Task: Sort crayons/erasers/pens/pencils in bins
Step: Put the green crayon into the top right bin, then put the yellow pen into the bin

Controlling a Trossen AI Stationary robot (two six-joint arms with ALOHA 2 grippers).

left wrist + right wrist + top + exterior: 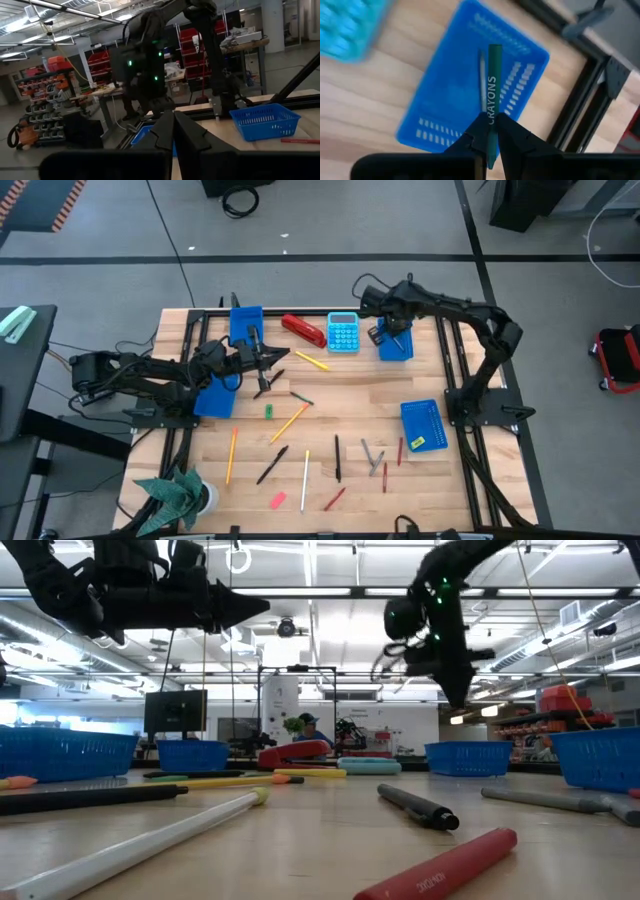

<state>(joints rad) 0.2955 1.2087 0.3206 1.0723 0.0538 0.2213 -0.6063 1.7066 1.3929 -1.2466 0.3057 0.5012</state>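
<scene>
Right gripper (pixel 489 131) is clamped on a green crayon (pixel 493 85), a blue bin (pixel 445 95) directly below it; left gripper (pixel 174 131), fingers pressed together, hovers mid-table.

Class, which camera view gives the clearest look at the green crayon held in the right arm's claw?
The right wrist view: the green crayon, printed CRAYONS, is pinched in the right claw above a blue perforated plastic bin. The high view shows only the claw over that bin. The low view shows the arm; the left wrist view shows no crayon.
</scene>
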